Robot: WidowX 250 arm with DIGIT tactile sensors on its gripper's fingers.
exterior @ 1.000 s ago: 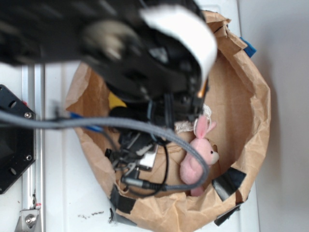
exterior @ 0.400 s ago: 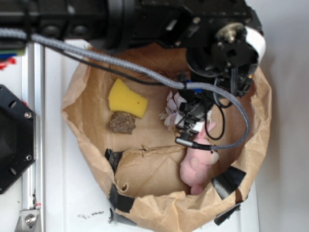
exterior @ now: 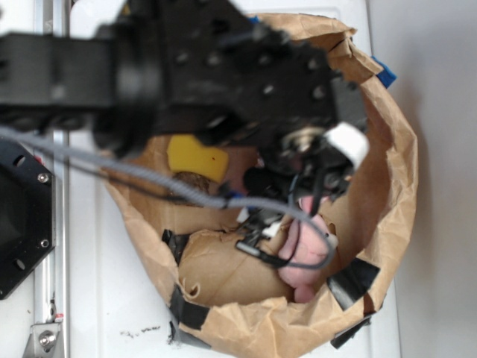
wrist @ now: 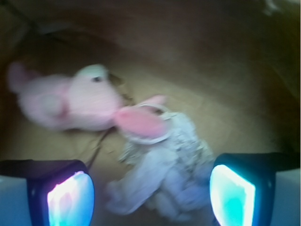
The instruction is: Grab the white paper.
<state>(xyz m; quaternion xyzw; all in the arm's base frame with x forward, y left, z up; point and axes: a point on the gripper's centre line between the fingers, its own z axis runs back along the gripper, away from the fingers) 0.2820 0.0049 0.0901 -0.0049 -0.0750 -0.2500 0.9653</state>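
The gripper (wrist: 151, 194) hangs inside the brown paper bag (exterior: 387, 171) with its fingers (wrist: 70, 195) spread wide, nothing between the pads; the white paper (wrist: 164, 176) lies on the bag floor in the gap between them — a crumpled, wrinkled wad, nearer the right finger than the left, though touching neither as far as the blurred wrist view shows. The pink plush rabbit (wrist: 77, 101) lies just beyond the wad, one ear resting against or over its upper edge. In the exterior view the black arm (exterior: 186, 74) covers most of the bag's opening and hides the white paper altogether; the rabbit shows only partly below the wrist, and the yellow sponge (exterior: 195, 158) sits to the left with a brown lump (exterior: 195, 179) just beneath it — both well apart from the gripper.
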